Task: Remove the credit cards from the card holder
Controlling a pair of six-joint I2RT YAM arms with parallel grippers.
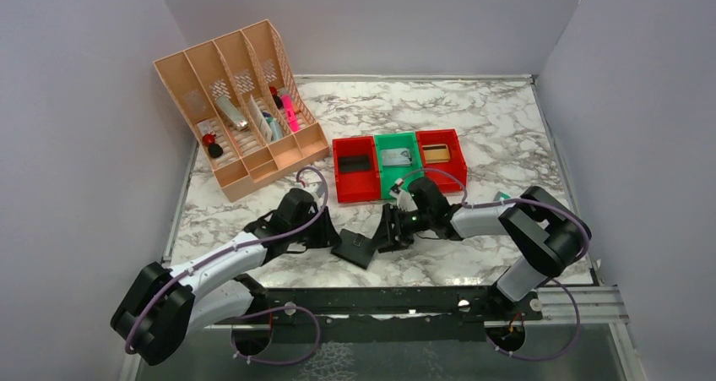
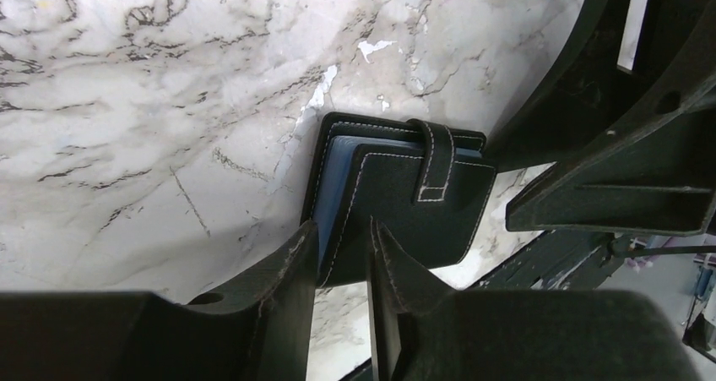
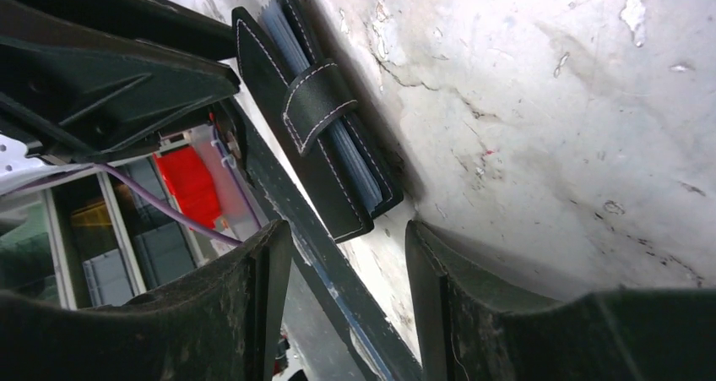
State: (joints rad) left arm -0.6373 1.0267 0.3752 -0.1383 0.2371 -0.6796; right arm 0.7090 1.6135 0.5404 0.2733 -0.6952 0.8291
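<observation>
The card holder (image 1: 353,247) is a black stitched wallet lying folded near the table's front edge, its tab strapped over the top cover. Grey-blue layers show at its edge (image 2: 336,157). The credit cards are hidden inside it. My left gripper (image 1: 328,236) is at the holder's left side. In the left wrist view the holder (image 2: 405,204) has its near edge between the tips of that gripper (image 2: 342,229), whose jaws stand narrow with marble showing through the gap. My right gripper (image 1: 390,233) is at the holder's right side and open. Its tips (image 3: 348,226) sit just short of the holder's corner (image 3: 329,144).
A row of red, green and red bins (image 1: 358,195) stands just behind the grippers. A peach file organizer (image 1: 245,174) holding small items fills the back left. The black frame rail (image 1: 380,301) runs along the front edge, close under the holder. White walls enclose the table.
</observation>
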